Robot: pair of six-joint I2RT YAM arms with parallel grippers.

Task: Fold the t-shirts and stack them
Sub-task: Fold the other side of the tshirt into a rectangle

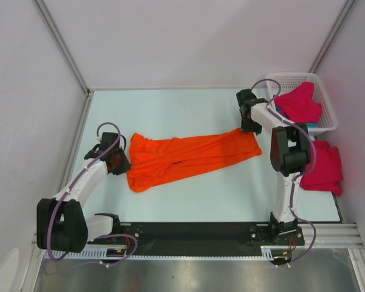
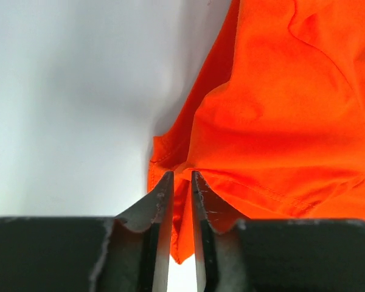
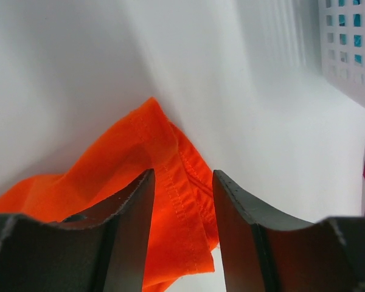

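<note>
Robot lab cell, white panel walls [image 1: 170, 36], aluminium corner struts [image 1: 61, 45], pale tabletop [image 1: 188, 109], left arm [image 1: 85, 179] and right arm [image 1: 290, 152] bolted to black base rail [image 1: 194, 233], white mesh basket [image 3: 347, 55] beyond right fingers [image 3: 240, 237].

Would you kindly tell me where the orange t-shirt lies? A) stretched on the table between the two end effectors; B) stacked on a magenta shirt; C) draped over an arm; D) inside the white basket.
A: the orange t-shirt lies on the table, spanning from the left end effector to the right end effector.
</note>
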